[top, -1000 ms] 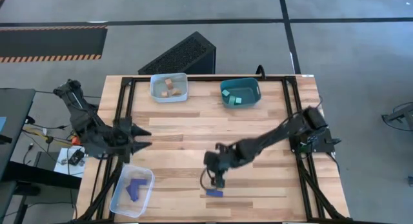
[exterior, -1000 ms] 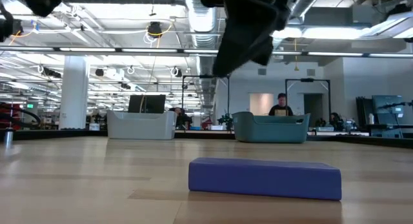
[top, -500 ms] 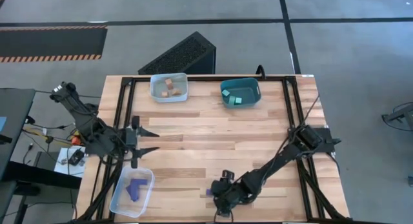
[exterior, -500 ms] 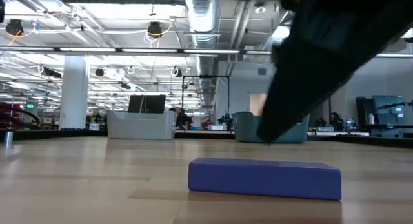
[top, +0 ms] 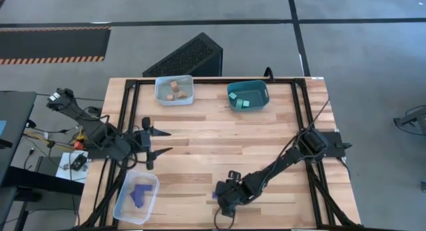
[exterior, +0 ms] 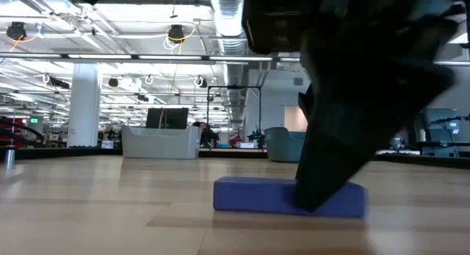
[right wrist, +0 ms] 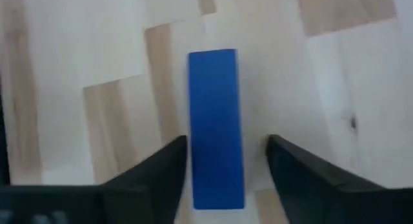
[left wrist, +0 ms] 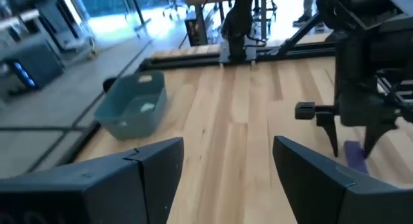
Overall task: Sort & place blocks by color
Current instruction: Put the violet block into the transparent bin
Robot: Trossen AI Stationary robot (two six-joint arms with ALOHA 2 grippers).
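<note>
A: Where is the blue bar (right wrist: 215, 127) seen?

B: It is laid flat on the wooden counter (top: 219, 141), near the front edge. The right gripper (right wrist: 226, 169) is held low over it. Its fingers (right wrist: 158, 166) are spread apart, one at each long side of the bar. No squeeze on the bar is seen.

A: And the left gripper (top: 158, 142)?

B: It is held above the counter's left side, with its fingers kept wide apart. Nothing is held in it.

A: Where are the other blocks kept?

B: Blue pieces (top: 138, 193) are seen in the clear bin (top: 124, 206) at the front left. Tan cubes (top: 174, 90) are kept in the pale bin (top: 160, 98), and teal cubes (top: 243, 102) in the teal bin (top: 233, 92), both at the far edge.
</note>
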